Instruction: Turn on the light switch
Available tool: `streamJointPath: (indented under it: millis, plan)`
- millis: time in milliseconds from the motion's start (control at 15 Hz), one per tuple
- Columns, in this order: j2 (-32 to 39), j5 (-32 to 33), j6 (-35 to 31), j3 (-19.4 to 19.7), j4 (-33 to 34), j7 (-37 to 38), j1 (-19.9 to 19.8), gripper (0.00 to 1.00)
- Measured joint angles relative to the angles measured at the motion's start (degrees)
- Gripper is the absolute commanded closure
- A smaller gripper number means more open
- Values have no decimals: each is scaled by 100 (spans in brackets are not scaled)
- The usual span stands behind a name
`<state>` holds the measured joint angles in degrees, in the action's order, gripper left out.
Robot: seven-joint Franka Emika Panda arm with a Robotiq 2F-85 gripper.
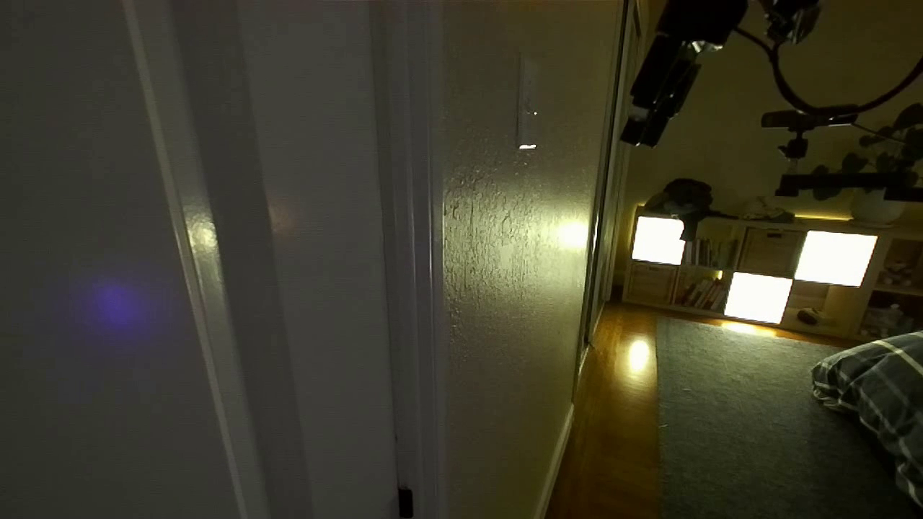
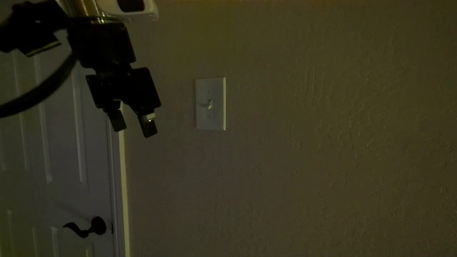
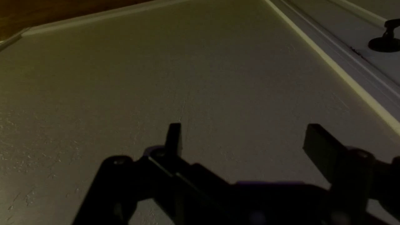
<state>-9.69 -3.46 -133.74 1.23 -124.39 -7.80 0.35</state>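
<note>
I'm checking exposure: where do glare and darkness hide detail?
In an exterior view, the glowing cubbies are blown out, with glare on the wall; in an exterior view, the gripper is nearly black, though the light switch is readable; in the wrist view, the fingers are dark silhouettes.

The light switch (image 2: 210,103) is white, the rug (image 1: 750,418) grey, the bedding (image 1: 876,393) dark grey plaid.

Dim everywhere — only three cubbies (image 1: 757,297) blaze white, glaring off wall (image 1: 515,288) and floor (image 1: 626,389).
</note>
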Motion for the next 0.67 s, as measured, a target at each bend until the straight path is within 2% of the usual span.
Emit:
streamJointPath:
  millis: [67,667]
  plan:
    - [154,0,-142,1,87,-43,0,27]
    - [1001,-84,-1116,9,911,-223,-47,87]
